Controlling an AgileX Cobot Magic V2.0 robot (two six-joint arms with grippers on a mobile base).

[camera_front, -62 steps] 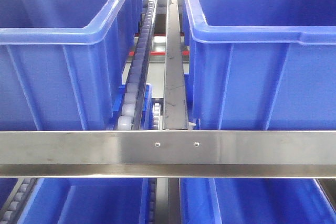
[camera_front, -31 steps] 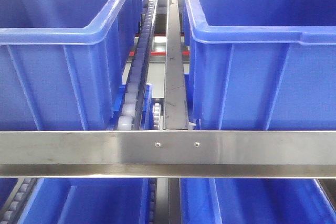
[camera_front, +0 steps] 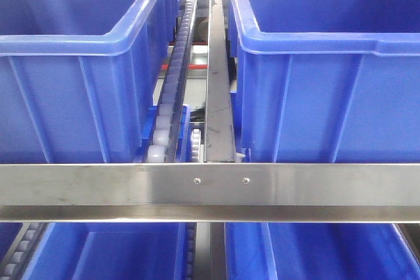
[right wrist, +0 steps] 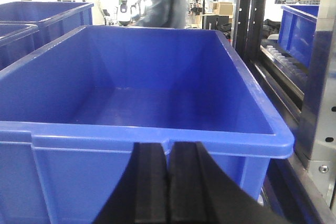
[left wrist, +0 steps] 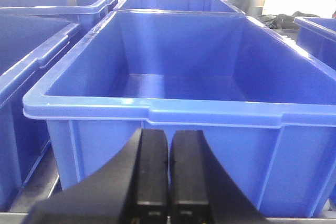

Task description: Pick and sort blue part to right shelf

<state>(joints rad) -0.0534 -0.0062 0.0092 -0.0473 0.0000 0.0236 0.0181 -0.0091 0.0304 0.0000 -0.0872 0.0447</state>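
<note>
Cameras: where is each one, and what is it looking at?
Front view: faces the shelf's steel front rail, two blue bins behind it; no robot parts show.
Left wrist view: behind the left gripper, fingers together, facing a blue bin.
Right wrist view: behind the right gripper, fingers together, facing another blue bin.
Shared: both wrist views show people behind.

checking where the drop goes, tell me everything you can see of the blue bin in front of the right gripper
The blue bin is a large, open-topped rectangular tub of glossy blue plastic with a thick rolled rim, a stepped lip along its near edge and tapered walls. It sits upright and level, and the visible part of its floor is bare. The right gripper, fingers pressed together, is just before its near wall, apparently without touching. More blue bins stand to its left, and a steel rack post rises at its right.
</note>
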